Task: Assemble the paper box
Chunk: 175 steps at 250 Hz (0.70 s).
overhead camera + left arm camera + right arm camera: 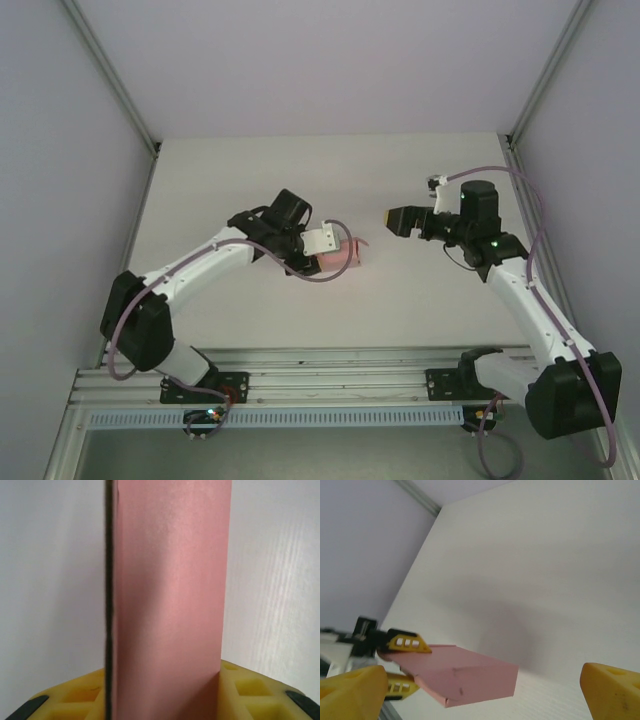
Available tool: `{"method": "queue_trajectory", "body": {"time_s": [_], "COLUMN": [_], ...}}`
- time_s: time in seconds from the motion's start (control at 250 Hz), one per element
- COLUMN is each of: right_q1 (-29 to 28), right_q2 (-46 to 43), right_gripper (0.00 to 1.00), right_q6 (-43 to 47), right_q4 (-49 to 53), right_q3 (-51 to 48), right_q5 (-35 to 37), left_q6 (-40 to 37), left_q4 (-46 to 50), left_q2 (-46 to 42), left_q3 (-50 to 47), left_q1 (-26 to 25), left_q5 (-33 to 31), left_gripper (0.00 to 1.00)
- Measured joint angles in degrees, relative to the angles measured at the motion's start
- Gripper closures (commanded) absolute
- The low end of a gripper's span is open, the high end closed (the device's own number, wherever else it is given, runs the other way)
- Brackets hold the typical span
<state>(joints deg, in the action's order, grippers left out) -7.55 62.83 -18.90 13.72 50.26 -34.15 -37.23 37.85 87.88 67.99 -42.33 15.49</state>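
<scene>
The paper box (346, 256) sits just right of centre in the top view, a small pale pink shape partly under the tip of the left gripper (332, 252). That gripper is clamped on it. In the left wrist view the box (167, 605) rises as a tall pink panel from the bottom edge to the top, with a dark edge down its left side, and the yellow pads (252, 690) press against it on both sides at the bottom of the frame.

The right wrist view shows the box (470, 672) at lower centre as a shallow folded rectangular shape, its left end pinched between two yellow fingertips (407, 642) of the left gripper. The box is held well above the white table (300, 170).

The right gripper (398, 220) is right of centre in the top view, pointing left toward the box and apart from it. Its yellow fingers (612, 692) sit in the lower corners of the right wrist view — spread wide, holding nothing.
</scene>
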Motion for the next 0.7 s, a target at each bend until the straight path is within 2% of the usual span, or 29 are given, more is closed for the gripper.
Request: {"method": "queue_trajectory", "body": {"time_s": [0.26, 0.455, 0.699], "right_q1": [-8.11, -10.01, -12.28], "right_q2": [3.82, 5.11, 8.68], "right_gripper": [0.02, 0.11, 0.23], "right_q6": [9.18, 11.69, 13.25], "right_q4": [5.49, 5.49, 4.07], "right_q3": [0.35, -0.44, -0.57], "right_q5": [5.44, 5.70, 5.70], "left_q6": [0.48, 1.11, 1.29], "left_q4": [5.73, 7.52, 8.33], "left_q2": [7.17, 11.52, 12.52], "left_q3": [4.52, 7.21, 8.26], "left_q1": [0.02, 0.26, 1.29], "left_q5": [0.76, 0.76, 2.19], "left_gripper": [0.64, 0.63, 0.60]}}
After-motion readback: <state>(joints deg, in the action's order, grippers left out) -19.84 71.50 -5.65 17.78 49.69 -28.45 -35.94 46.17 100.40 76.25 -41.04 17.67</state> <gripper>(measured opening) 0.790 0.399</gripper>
